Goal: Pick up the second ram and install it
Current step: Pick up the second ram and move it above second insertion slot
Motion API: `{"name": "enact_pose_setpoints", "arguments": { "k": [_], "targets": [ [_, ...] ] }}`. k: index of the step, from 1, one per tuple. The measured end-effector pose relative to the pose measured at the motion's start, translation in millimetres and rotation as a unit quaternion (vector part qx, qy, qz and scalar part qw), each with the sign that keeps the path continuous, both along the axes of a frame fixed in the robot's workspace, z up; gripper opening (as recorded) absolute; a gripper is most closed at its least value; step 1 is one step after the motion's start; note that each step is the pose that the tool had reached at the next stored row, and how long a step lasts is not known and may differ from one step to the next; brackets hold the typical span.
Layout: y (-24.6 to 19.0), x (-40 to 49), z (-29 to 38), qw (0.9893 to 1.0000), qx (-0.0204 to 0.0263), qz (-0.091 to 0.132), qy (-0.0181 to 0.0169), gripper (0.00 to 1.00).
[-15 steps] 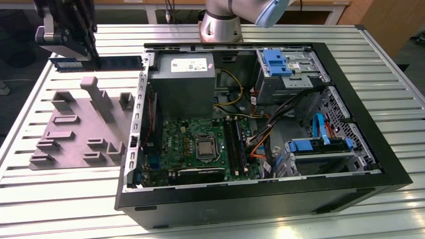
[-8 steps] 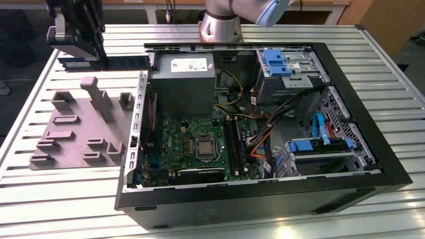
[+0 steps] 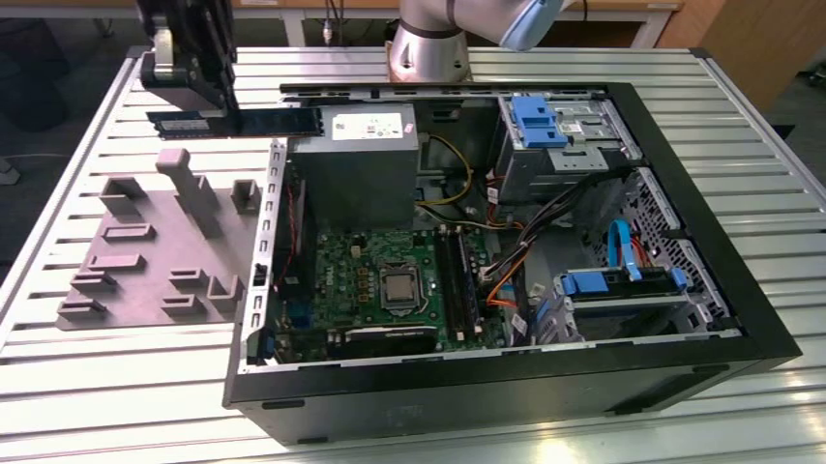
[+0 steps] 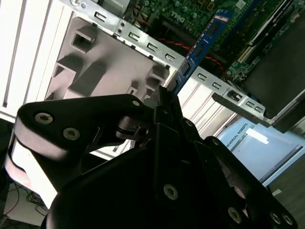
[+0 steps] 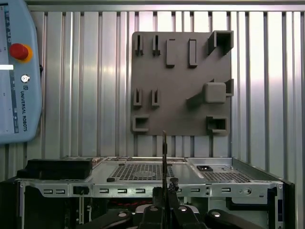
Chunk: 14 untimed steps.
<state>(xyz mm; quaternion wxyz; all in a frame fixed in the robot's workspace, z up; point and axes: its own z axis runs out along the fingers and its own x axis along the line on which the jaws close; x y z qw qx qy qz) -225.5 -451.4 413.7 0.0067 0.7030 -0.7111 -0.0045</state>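
The second ram (image 3: 278, 122) is a long dark green-blue strip held level above the table, just outside the open computer case's back corner on the exterior view's left. My gripper (image 3: 227, 112) is shut on it from above, near its middle. The second wrist view has the ram (image 4: 199, 46) running away from the black fingers (image 4: 167, 102) toward the green motherboard (image 4: 190, 14). It appears edge-on in the first wrist view as a thin dark blade (image 5: 164, 152) rising from the gripper (image 5: 165, 191). The motherboard (image 3: 387, 275) lies in the case with long black slots (image 3: 458, 280) beside the processor socket.
A grey holder plate (image 3: 149, 242) with raised blocks lies on the slatted table at the exterior view's left. The case (image 3: 722, 271) holds a power supply (image 3: 362, 155), blue drive cages (image 3: 543, 121) and loose cables. A teach pendant (image 5: 14, 71) lies on the table.
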Motion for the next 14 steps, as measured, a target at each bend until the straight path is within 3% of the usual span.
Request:
{"name": "enact_pose_setpoints", "arguments": {
  "k": [14],
  "targets": [
    [0.0,35.4,-0.6,1.0,0.0,0.0,0.0,0.14]
  ]
}}
